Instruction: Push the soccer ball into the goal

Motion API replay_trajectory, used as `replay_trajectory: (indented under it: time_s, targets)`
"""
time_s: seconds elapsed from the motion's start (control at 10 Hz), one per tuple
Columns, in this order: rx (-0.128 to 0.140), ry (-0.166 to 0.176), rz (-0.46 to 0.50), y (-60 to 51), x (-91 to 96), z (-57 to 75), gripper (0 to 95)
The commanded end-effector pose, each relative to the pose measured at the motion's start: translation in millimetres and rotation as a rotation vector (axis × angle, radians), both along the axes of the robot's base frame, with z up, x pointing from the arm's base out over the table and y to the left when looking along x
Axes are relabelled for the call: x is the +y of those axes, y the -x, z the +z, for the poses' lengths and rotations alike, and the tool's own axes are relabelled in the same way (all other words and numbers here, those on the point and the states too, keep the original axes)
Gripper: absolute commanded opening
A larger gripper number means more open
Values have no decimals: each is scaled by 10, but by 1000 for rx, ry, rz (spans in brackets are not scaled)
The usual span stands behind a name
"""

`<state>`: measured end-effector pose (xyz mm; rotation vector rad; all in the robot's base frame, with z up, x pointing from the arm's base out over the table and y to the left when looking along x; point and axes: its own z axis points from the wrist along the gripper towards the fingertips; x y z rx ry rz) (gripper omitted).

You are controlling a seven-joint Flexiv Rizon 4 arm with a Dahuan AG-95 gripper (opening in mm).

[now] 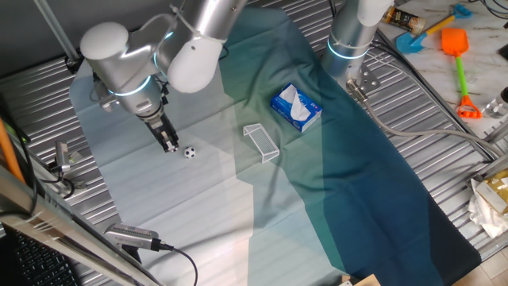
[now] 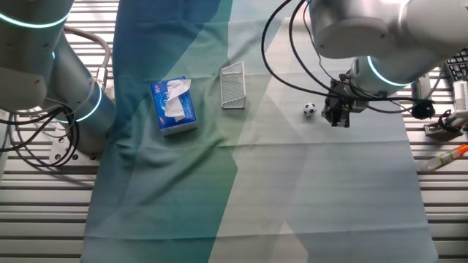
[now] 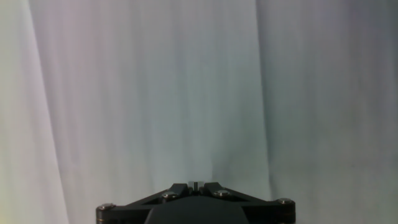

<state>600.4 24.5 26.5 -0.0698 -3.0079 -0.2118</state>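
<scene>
The soccer ball (image 1: pixel 190 152) is a tiny white ball with black patches on the pale cloth; it also shows in the other fixed view (image 2: pixel 310 109). My gripper (image 1: pixel 170 145) points down at the cloth just left of the ball, a small gap apart, its fingers together and empty; in the other fixed view (image 2: pixel 338 119) it stands just right of the ball. The goal (image 1: pixel 261 142) is a clear plastic frame to the right of the ball, also in the other fixed view (image 2: pixel 232 86). In the hand view only the shut fingertips (image 3: pixel 196 185) and bare cloth show; the ball is out of that view.
A blue-and-white tissue box (image 1: pixel 296 108) lies beyond the goal, also in the other fixed view (image 2: pixel 174 107). A second arm's base (image 1: pixel 349 40) stands at the back. Cables and a small device (image 1: pixel 131 237) lie on the metal table at the cloth's near edge. Toys (image 1: pixel 459 56) lie far right.
</scene>
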Motion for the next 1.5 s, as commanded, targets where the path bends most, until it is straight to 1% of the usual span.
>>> replay_trajectory:
  time_s: [0.1,0.3,0.4,0.5,0.6,0.9,1.0,1.1,1.2,1.4,1.5]
  targets:
    - [8,-5,-9,-1,11,-36,0]
    - [10,-5,-11,58,35,-85,0]
    - [7,-3,-10,145,52,-133,0]
    - [5,-2,-9,185,54,-153,0]
    - [4,-2,-12,244,75,-171,0]
    - [-2,1,-22,369,138,-209,0]
    - [-3,0,-24,386,148,-216,0]
    - [-7,3,-27,433,179,-230,0]
    - [-9,2,-29,472,199,-211,0]
    - [-4,0,-30,505,221,-143,0]
    - [-5,-1,-32,526,236,-142,0]
